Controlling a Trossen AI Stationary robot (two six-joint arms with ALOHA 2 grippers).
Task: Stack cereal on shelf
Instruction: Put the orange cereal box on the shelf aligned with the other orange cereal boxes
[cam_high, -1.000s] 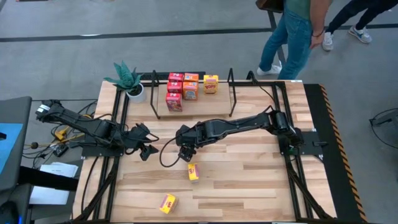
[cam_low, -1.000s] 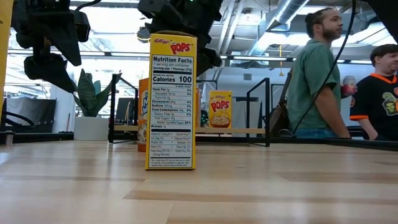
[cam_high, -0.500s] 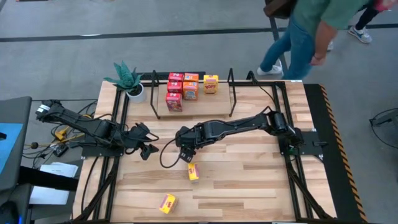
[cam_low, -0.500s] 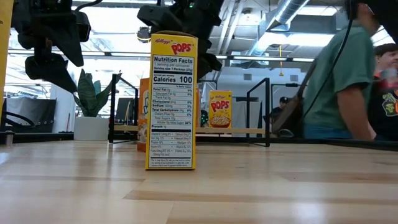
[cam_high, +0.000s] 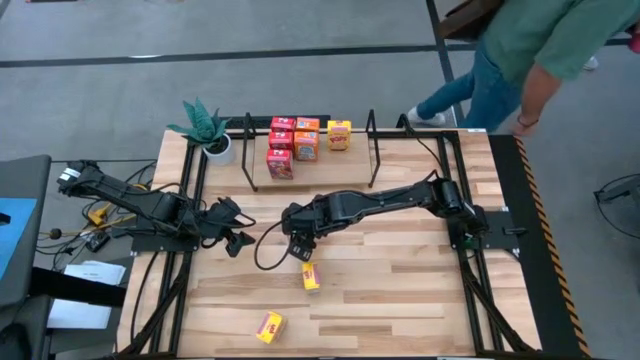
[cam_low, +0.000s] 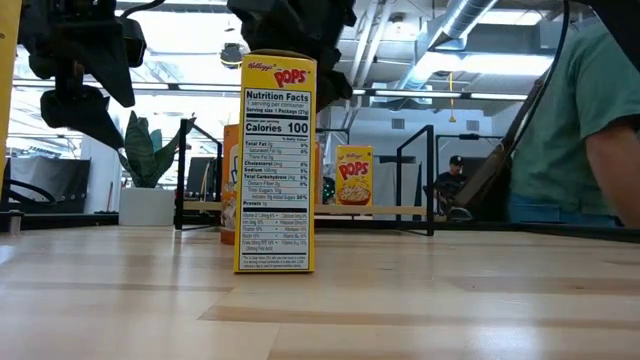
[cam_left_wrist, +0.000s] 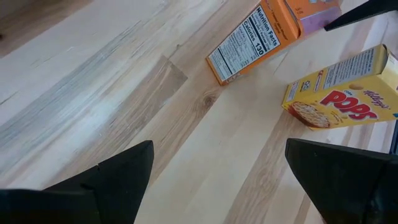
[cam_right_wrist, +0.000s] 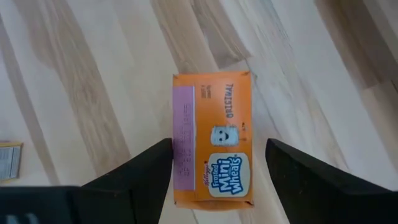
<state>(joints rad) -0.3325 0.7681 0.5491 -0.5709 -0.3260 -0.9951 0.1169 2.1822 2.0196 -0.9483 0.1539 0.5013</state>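
My right gripper (cam_high: 300, 243) (cam_right_wrist: 217, 143) is partly open and points down over an orange cereal box (cam_right_wrist: 212, 146) that lies flat on the table. Its fingers stand on either side of the box without visibly touching it. In the high view the gripper hides this box. One yellow cereal box (cam_high: 311, 277) (cam_low: 277, 163) stands upright just near of it. Another yellow box (cam_high: 269, 326) lies by the near edge. The shelf (cam_high: 372, 135) at the far edge holds several red, orange and yellow boxes (cam_high: 281, 165). My left gripper (cam_high: 238, 240) (cam_left_wrist: 217, 146) waits open, to the left.
A white potted plant (cam_high: 212, 135) stands left of the shelf. A person (cam_high: 520, 50) moves beyond the table's far right corner. Bare wood lies to the right of the yellow boxes.
The person beyond the far edge has walked toward the right. Neither arm nor any box has visibly moved.
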